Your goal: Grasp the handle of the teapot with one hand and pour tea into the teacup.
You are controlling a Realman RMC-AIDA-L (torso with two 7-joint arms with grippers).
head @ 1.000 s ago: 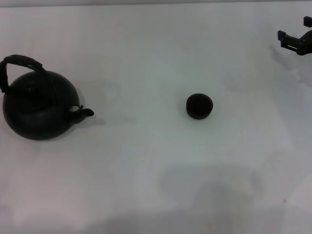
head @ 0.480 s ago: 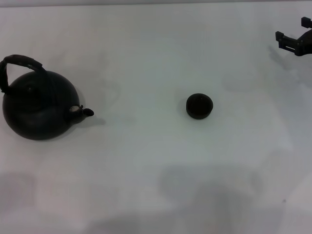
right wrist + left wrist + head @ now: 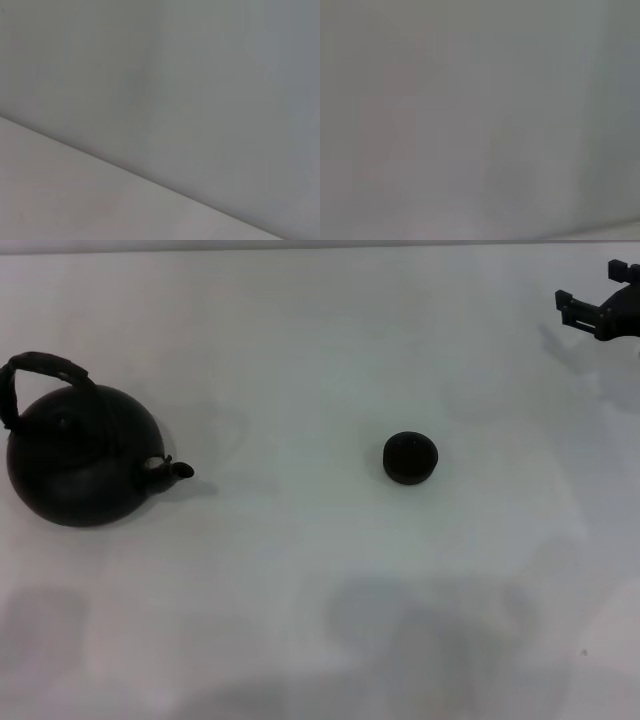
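The round matte black teapot [image 3: 80,455] stands at the left of the white table, its short spout [image 3: 178,470] pointing right toward the middle. Its dark hoop handle [image 3: 45,367] arches over the top, upright and free. The tiny black teacup [image 3: 410,458] stands alone near the middle of the table, well to the right of the spout. My right gripper [image 3: 588,287] hangs at the far right back edge of the head view, open and empty, far from both. My left gripper is out of view. Both wrist views show only blank pale surface.
The white table [image 3: 300,590] bears only the teapot and the teacup. Soft shadows lie across its front part.
My right gripper has shifted a little to the left and farther back. The teapot and the teacup have not moved.
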